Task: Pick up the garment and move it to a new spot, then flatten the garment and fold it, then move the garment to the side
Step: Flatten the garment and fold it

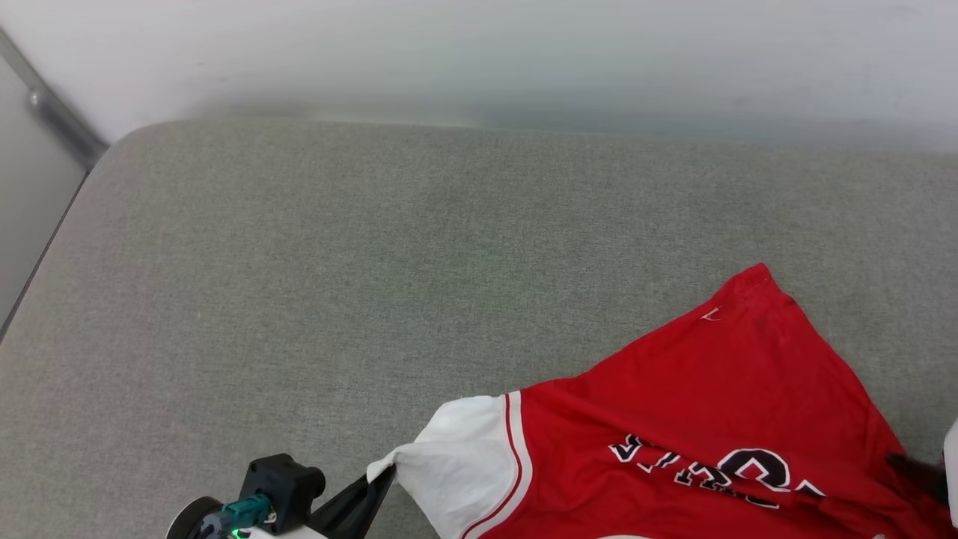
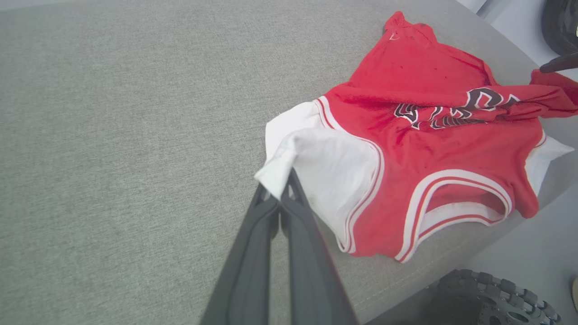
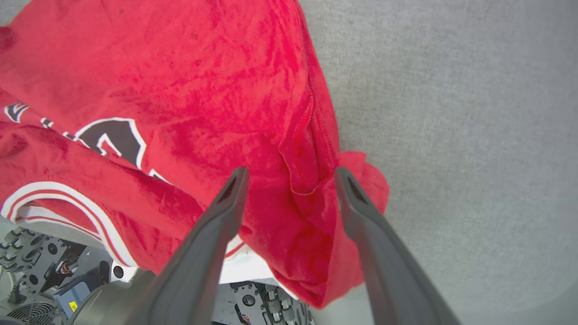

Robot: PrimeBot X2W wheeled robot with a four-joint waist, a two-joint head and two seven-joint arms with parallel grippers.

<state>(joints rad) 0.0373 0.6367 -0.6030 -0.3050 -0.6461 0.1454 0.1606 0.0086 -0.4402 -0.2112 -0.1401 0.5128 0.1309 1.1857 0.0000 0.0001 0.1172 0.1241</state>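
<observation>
I see the garment [image 1: 696, 404] lying crumpled at the near right edge of the grey fabric surface [image 1: 374, 262], partly overhanging it. Its black, white-outlined lettering [image 1: 718, 471] is too creased to read. My left end effector [image 2: 277, 195] is clamped on the white sleeve [image 2: 334, 171]. My right end effector [image 3: 289, 180] has its fingers apart, straddling a red fold.

Head camera looks down; wrist cameras sit close along their fingers [image 2: 253, 257]; all share the garment [image 1: 696, 389].
</observation>
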